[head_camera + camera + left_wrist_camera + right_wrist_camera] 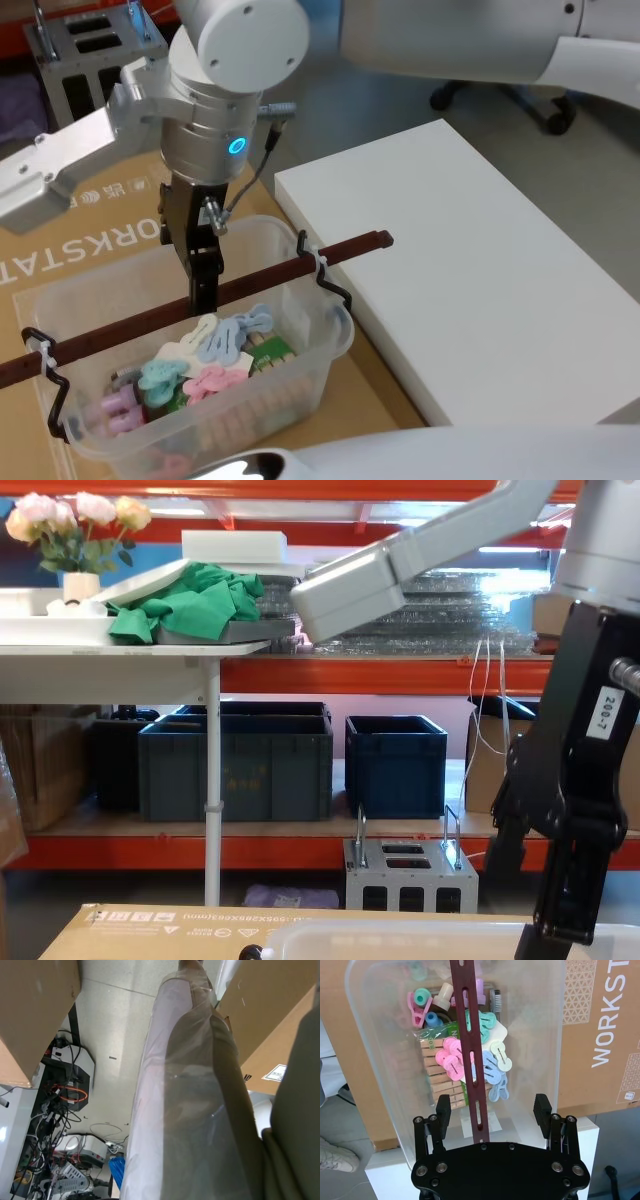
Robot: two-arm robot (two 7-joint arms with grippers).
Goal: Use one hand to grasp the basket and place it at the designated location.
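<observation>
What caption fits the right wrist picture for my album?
Black right gripper, fingers open, straddles the dark red handle of a translucent plastic basket of colourful pegs.

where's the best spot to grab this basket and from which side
Take the dark red handle near its middle, from straight above. It is a thin flat bar crossing the basket rim to rim, clear above the pegs, and the right gripper straddles it, fingers open.

Below the matt black hand (492, 1106), the basket (380, 1035) is smooth milky plastic, its handle (468, 1042) matt brown. The pegs (451, 1057) inside are glossy plastic, some plain wood.
</observation>
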